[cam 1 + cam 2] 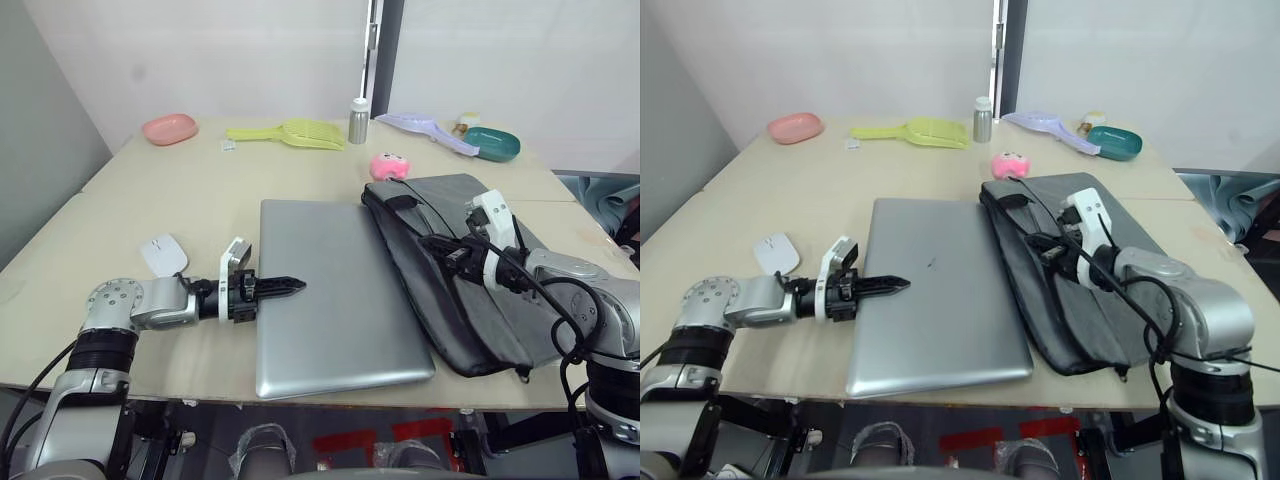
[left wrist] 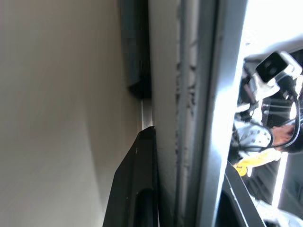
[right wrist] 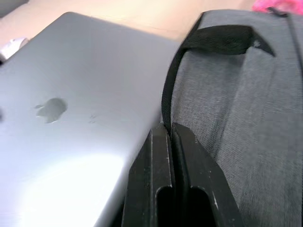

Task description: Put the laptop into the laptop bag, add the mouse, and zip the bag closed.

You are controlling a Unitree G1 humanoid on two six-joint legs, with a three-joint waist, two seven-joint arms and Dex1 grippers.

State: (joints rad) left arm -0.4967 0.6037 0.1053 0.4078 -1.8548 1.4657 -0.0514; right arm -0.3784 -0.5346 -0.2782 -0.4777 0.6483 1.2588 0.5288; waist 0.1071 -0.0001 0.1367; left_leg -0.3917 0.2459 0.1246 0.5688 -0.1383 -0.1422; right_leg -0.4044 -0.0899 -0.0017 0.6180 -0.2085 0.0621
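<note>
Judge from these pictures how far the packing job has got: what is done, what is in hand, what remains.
Nothing is packed yet. The laptop is held up by its left edge beside the laptop bag, not inside. In hand: the left gripper clamps the laptop's near-left edge, one finger above and one below, while the right gripper, fingers together, pinches the bag's black edge. Left: sliding the laptop in, adding the mouse and zipping up.

Left tool (image 1: 285, 287) grips laptop (image 1: 340, 300) beside laptop bag (image 1: 470, 280).

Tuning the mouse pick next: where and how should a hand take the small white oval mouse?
Grip the small white oval mouse across its narrower sides, coming from above. It lies flat and low on the beige table, apart from the silver laptop, nearest the left hand.
</note>
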